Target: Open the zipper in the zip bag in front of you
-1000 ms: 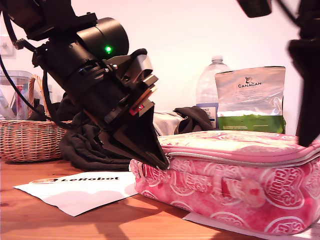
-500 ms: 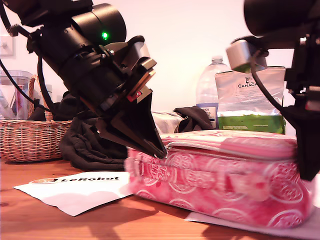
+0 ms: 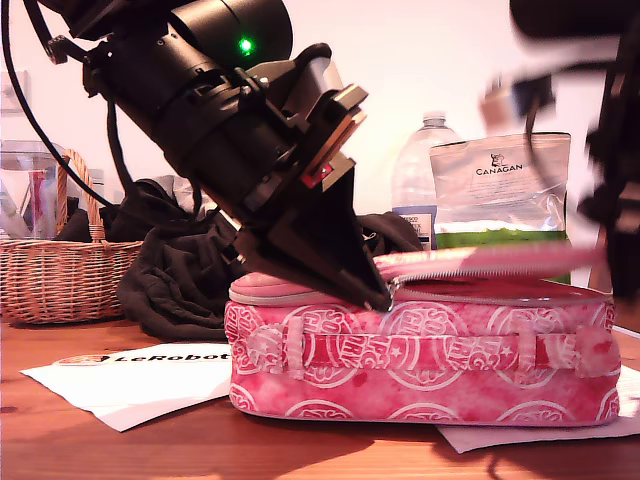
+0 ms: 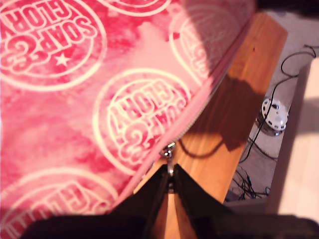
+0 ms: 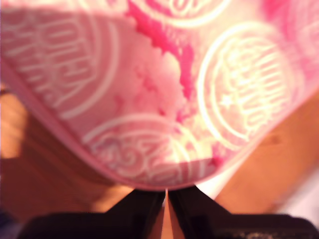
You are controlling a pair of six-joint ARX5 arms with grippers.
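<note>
In the exterior view, starting at that view's left, a wicker basket (image 3: 62, 275) sits on the wooden table (image 3: 150, 445), with a heap of dark cloth (image 3: 180, 270) between it and the zip bag (image 3: 420, 365). A white LeRobot sheet (image 3: 130, 375) lies on the table just beside the bag's end nearer the basket. The bag rests on the table with its long axis running across the exterior view, its strap side facing that camera. My first gripper (image 3: 380, 297) slants down onto the bag's top edge, on the part of the bag nearer the basket. From there toward the exterior view's right the top panel is lifted off the body, and the zipper (image 3: 480, 272) shows as a pale line along the raised edge. Behind the bag stand a clear bottle (image 3: 425, 180) and a Canagan pouch (image 3: 500, 190). At the exterior view's right edge a blurred dark arm (image 3: 615, 180) stands beside the bag's far end.

The first wrist view adds what the exterior view hides: the first gripper's (image 4: 170, 180) jaws are pinched narrow on the small metal pull (image 4: 169, 155) at the bag's (image 4: 89, 99) seam. The second wrist view shows my second gripper (image 5: 166, 199) with its jaws nearly together at a rounded corner of the bag (image 5: 149, 99); whether they pinch the fabric edge I cannot tell.
</note>
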